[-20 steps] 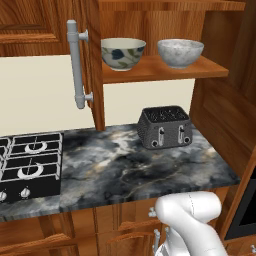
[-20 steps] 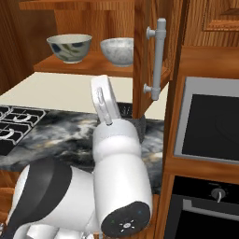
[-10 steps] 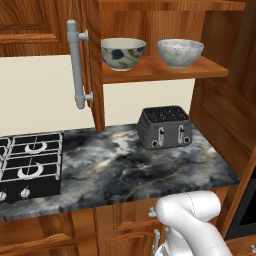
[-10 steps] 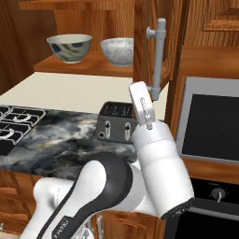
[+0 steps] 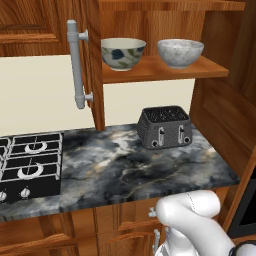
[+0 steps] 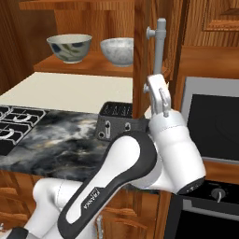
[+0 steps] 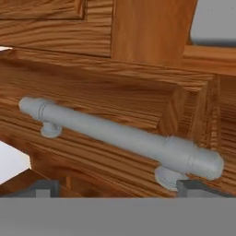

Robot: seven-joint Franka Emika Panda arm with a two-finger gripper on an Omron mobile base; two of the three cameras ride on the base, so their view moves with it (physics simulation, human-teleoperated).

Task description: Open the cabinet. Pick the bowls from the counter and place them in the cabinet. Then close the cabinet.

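2 bowls in cabinet, toaster below

Grained wood cabinet (matt metal handle).

reddish-brown cabinet doors open, leaf-pattern bowl upright on shelf, speckled bowl at its 3 o'clock, dark marble counter below

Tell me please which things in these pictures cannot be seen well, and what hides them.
- Toaster: right base view, its right part is behind the white arm.
- Gripper: right base view, seen from behind at the door handle; its fingertips cannot be made out.
- Hob: left base view, cut by the left edge.
- Speckled bowl: right base view, partly behind the open door's edge.
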